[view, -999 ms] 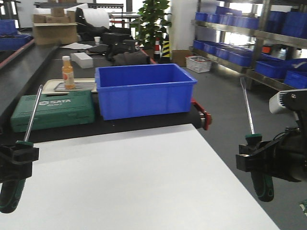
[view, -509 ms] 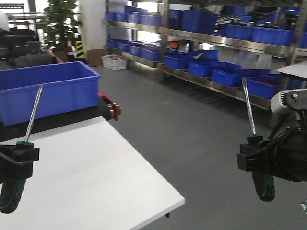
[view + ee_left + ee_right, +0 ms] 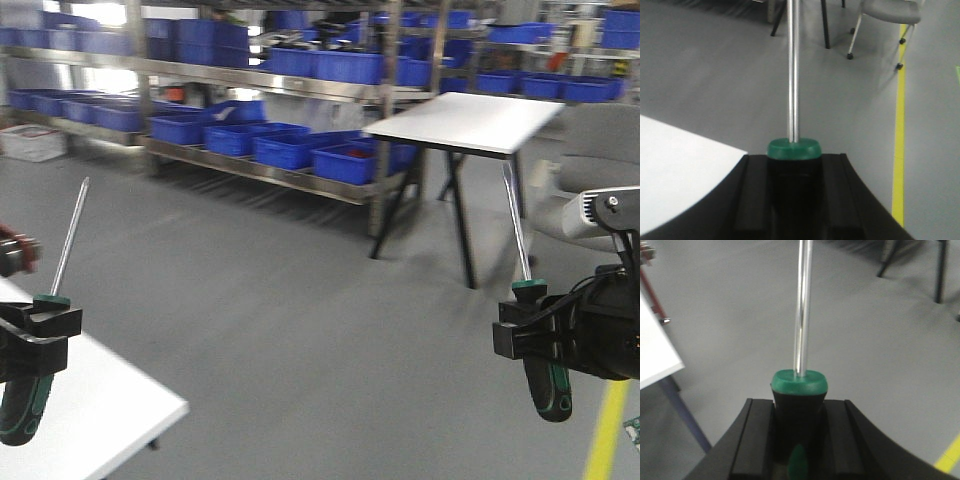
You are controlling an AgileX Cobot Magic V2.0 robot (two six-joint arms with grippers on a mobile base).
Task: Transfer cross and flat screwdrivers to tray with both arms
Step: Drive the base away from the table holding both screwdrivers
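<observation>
My left gripper is shut on the black and green handle of one screwdriver, its steel shaft pointing up. In the left wrist view the jaws clamp that handle on both sides. My right gripper is shut on the handle of the other screwdriver, shaft up. In the right wrist view it shows as a handle with a green collar between the jaws. The grey metal tray is out of view.
A white table corner lies under my left gripper. Grey floor spreads ahead. Metal shelves with blue bins line the back. A second white table on dark legs stands at the right, with a yellow floor line near it.
The whole view has swung right: the blue bin and most of the white table have left the frame, shelves and a second table have come in. Both grippers hold the screwdrivers as before.
</observation>
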